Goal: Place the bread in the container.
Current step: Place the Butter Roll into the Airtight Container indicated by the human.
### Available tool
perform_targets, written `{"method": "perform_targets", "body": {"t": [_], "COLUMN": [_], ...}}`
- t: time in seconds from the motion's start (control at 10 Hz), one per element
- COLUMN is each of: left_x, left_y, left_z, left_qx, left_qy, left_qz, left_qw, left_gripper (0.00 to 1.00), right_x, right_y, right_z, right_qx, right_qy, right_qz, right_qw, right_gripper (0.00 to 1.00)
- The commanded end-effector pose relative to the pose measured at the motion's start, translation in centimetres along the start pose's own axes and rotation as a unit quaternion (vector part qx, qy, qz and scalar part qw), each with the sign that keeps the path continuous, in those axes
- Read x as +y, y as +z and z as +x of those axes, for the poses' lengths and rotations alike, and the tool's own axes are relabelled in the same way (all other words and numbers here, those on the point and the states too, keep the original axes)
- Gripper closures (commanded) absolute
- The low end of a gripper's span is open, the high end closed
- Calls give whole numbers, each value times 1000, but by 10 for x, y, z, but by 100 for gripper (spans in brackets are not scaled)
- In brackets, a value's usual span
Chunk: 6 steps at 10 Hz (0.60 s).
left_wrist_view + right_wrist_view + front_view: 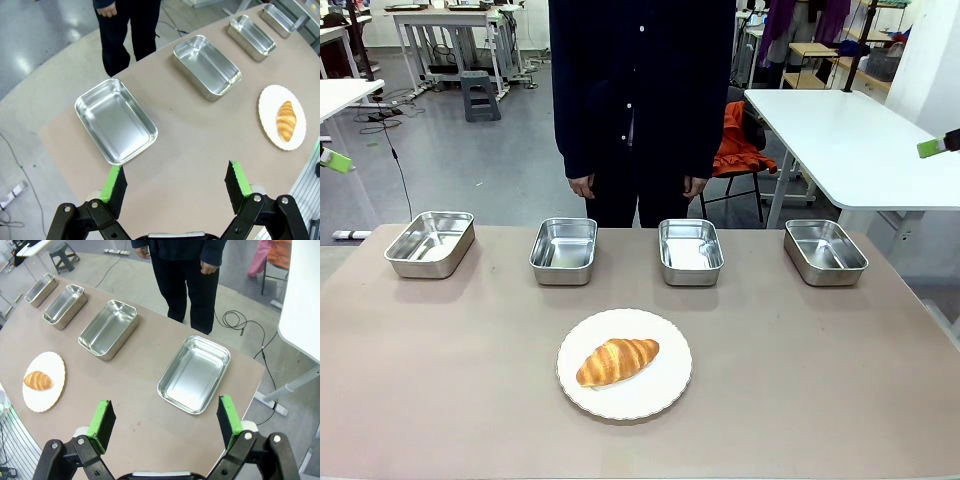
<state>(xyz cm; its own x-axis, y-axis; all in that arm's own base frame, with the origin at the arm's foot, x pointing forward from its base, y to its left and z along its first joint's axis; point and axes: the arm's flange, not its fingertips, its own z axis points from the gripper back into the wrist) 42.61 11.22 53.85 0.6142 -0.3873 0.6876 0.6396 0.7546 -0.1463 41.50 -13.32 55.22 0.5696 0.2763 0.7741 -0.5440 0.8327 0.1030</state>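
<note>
— Bread (618, 361) where?
— On white plate (665, 395), near side of table (440, 380), 6 o'clock from the steel pans (564, 250); bare table btwn.
— Pans?
— All four empty, in a row. Person (640, 100) stands at 12 o'clock, behind them.
— Claws?
— Left claw (174, 172), right claw (165, 407): both spread wide apart.

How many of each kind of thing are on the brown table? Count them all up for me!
Pans: 4
Plate: 1
Croissant: 1
Total: 6
</note>
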Motion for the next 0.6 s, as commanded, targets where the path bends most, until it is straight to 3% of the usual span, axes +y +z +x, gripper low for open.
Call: {"method": "perform_targets", "body": {"t": [0.0,0.5], "left_x": [-1,-1], "left_y": [1,1], "left_z": [1,1], "left_qx": [-4,-4], "left_qy": [1,1], "left_qz": [2,2], "left_qw": [1000,1000], "left_gripper": [0,0], "right_x": [0,0], "right_y": [-1,-1], "right_z": [1,1], "right_qx": [-8,-8], "right_qy": [-2,-2], "right_qz": [6,6], "right_qw": [1000,1000], "right_gripper": [0,0]}}
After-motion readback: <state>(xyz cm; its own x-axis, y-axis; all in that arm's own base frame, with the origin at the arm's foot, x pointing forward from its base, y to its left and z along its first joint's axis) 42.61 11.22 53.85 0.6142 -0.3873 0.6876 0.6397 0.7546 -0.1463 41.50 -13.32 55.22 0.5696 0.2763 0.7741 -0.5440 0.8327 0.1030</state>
